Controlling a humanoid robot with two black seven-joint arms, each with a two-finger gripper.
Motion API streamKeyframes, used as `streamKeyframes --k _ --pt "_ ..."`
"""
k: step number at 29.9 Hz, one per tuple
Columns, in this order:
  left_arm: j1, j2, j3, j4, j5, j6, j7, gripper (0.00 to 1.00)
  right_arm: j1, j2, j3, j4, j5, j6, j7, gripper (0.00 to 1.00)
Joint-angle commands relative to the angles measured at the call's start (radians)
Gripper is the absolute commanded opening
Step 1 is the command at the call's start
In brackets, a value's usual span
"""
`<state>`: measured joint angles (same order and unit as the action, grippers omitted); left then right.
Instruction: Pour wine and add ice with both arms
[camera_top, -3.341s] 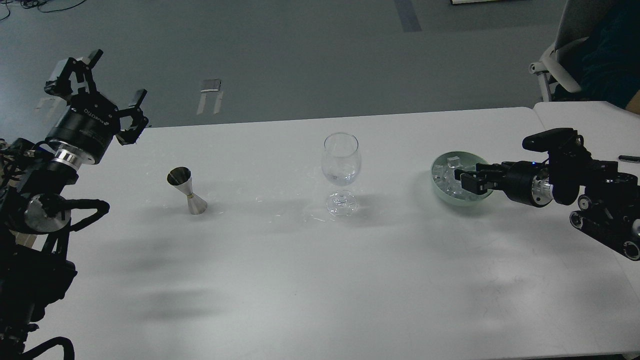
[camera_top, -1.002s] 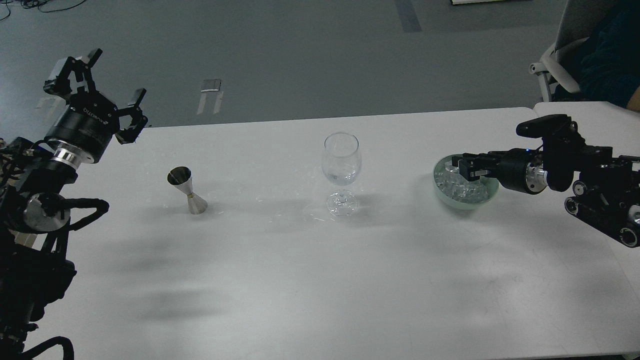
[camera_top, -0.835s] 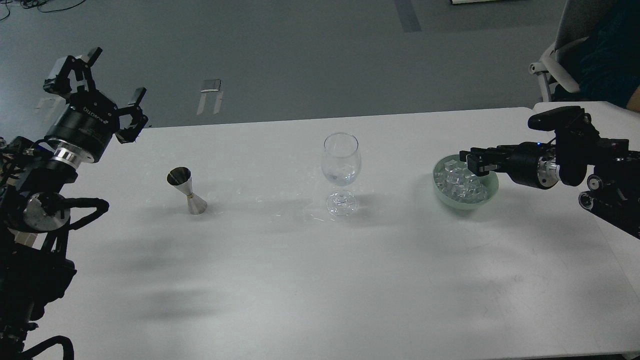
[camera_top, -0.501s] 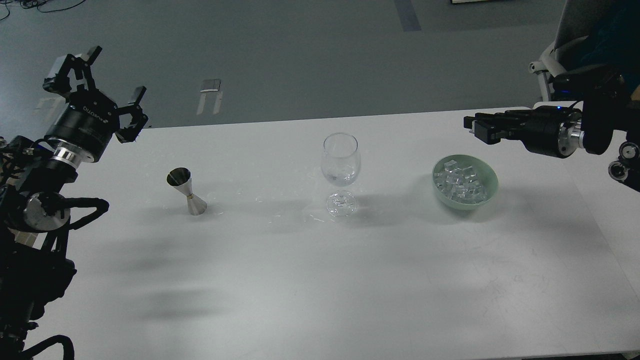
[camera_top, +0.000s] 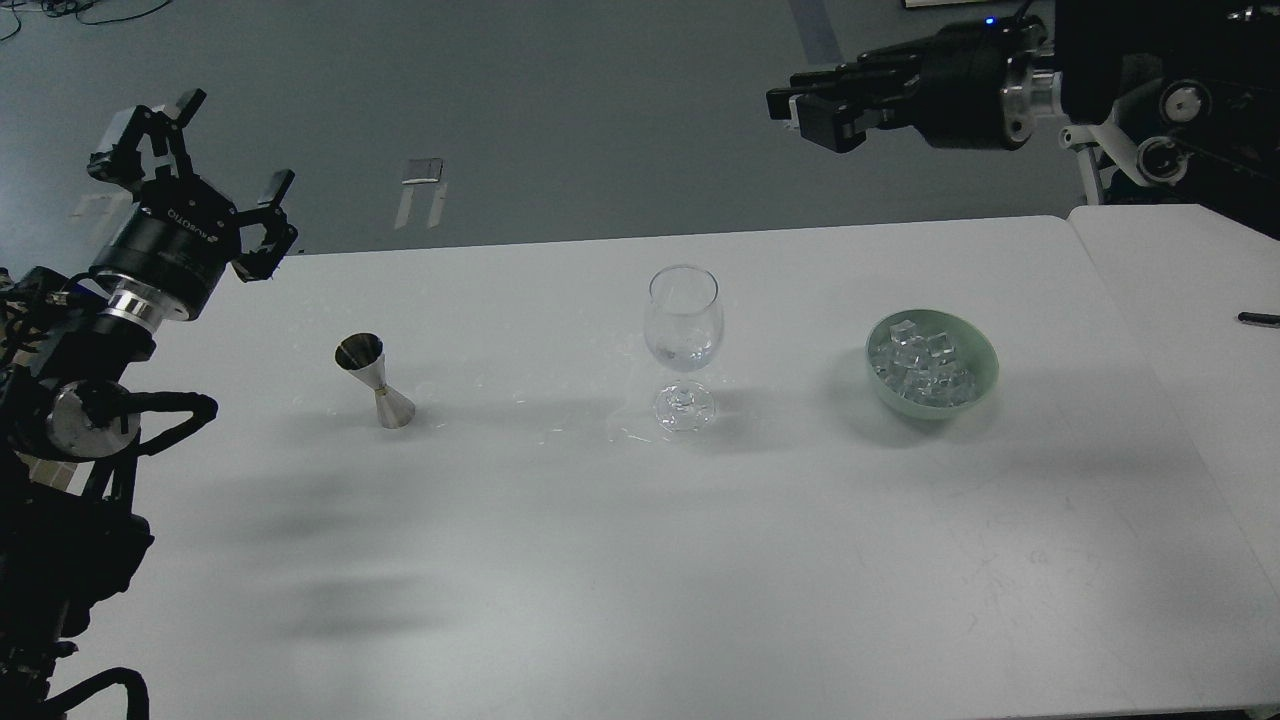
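A clear stemmed wine glass (camera_top: 682, 330) stands mid-table with a small measure of colourless wine (camera_top: 684, 353) at its bottom. A steel jigger (camera_top: 376, 382) stands to its left. A pale green bowl (camera_top: 985, 350) to its right holds a heap of clear ice (camera_top: 920, 362). My right gripper (camera_top: 797, 105) is raised high, up and left of the bowl and right of the glass; its fingers are drawn together, with a small pale glint like an ice cube at the tips. My left gripper (camera_top: 205, 160) is open and empty, raised over the table's far left edge.
The white table (camera_top: 600, 560) butts against a second white table (camera_top: 1180, 270) on the right, where a black pen (camera_top: 1258, 318) lies. A white office chair (camera_top: 1100, 150) stands behind the right arm. Grey floor lies beyond the far edge.
My right gripper rose out of the ice bowl and swung up and to the left, with its fingers drawn together. The left arm, glass and jigger have stayed in place.
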<state>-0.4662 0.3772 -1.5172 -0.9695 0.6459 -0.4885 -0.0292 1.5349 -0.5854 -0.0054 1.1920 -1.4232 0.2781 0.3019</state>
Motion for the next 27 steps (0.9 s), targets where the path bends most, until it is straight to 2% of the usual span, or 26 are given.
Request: streamKeyframes --k 1,9,27 --pt "0.001 -0.001 0.003 0.0 0.0 0.0 0.0 0.98 0.06 0.125 -0.093 -0.041 0.052 0.001 -0.003 0.13" --pt "0.004 -0.004 0.006 0.0 0.0 0.0 0.0 0.98 0.054 0.228 -0.176 -0.097 0.128 0.039 0.003 0.13" --pt "0.004 -0.015 0.006 -0.002 0.0 0.0 0.002 0.98 0.048 0.254 -0.225 -0.12 0.15 0.099 0.01 0.17"
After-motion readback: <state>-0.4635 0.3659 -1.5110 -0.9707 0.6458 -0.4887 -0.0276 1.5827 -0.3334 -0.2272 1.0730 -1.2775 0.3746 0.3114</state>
